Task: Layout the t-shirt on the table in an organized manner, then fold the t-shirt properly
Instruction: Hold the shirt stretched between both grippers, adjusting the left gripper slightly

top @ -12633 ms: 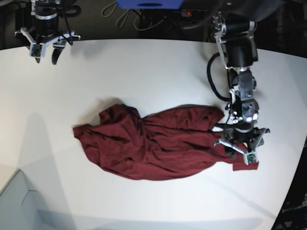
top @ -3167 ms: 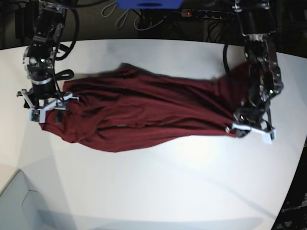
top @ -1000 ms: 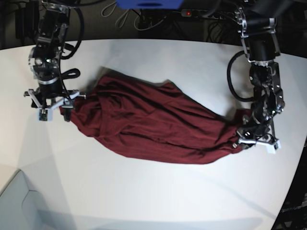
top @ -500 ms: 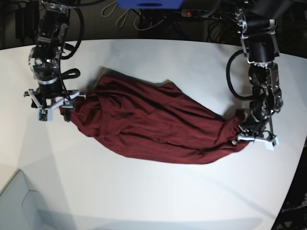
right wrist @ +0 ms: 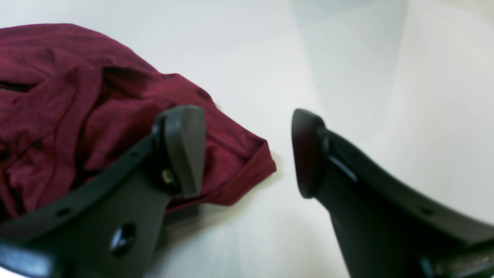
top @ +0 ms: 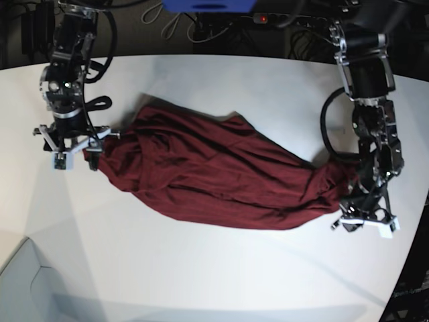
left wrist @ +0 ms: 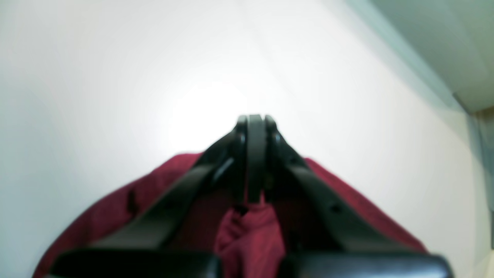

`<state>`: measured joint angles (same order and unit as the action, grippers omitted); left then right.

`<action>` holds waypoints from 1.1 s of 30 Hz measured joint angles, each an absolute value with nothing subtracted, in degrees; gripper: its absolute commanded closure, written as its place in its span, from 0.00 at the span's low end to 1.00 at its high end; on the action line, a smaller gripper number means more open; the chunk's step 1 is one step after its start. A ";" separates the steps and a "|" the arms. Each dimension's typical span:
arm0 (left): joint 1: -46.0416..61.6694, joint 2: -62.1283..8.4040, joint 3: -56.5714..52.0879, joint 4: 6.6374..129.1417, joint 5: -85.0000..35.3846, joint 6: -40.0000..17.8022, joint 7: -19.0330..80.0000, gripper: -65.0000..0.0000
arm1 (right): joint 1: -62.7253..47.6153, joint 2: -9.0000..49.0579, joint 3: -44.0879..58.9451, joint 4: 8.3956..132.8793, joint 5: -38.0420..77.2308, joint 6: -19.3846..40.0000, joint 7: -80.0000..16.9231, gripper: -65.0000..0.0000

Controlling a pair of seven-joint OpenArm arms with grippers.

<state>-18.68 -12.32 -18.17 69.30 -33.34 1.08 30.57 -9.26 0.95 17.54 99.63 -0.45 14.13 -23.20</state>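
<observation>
The dark maroon t-shirt (top: 214, 174) lies bunched in a long diagonal heap on the white table (top: 201, 268), running from upper left to lower right. My left gripper (top: 365, 221) is at the shirt's lower right end. In the left wrist view this gripper (left wrist: 252, 123) is shut, with the t-shirt (left wrist: 247, 239) lying loose below its tips. My right gripper (top: 74, 157) stands open at the shirt's upper left end. The right wrist view shows its fingers (right wrist: 185, 150) apart, with a hem corner of the t-shirt (right wrist: 77, 96) lying loose under and between them.
The table's curved edge (top: 415, 221) runs close behind my left gripper on the right. Cables and a power strip (top: 281, 19) lie beyond the far edge. A grey floor patch (top: 20, 282) shows at the lower left corner.
My left gripper has closed above the shirt's end and risen a little. The right arm has moved down to the shirt's upper left end and stayed open.
</observation>
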 measured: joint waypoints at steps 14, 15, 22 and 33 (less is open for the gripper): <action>-15.09 -12.86 -18.06 69.21 -33.32 1.08 30.92 0.30 | -9.26 0.95 17.54 99.63 -0.45 14.13 -23.27 0.45; -15.14 -13.41 -18.00 69.21 -33.32 1.08 30.92 0.30 | -9.26 0.95 17.54 99.63 -0.45 14.13 -23.27 0.45; -14.94 -14.09 -18.11 67.83 -32.77 0.99 30.04 0.48 | -9.26 0.95 17.54 99.63 -0.45 14.13 -23.22 0.45; -16.75 -13.50 -17.91 60.77 -28.18 0.99 29.93 0.62 | -9.26 0.95 17.54 99.63 -0.45 14.15 -23.27 0.45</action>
<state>-16.75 -13.50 -17.91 60.77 -28.18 0.99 29.93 -9.26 0.95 17.54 99.63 -0.45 14.15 -23.27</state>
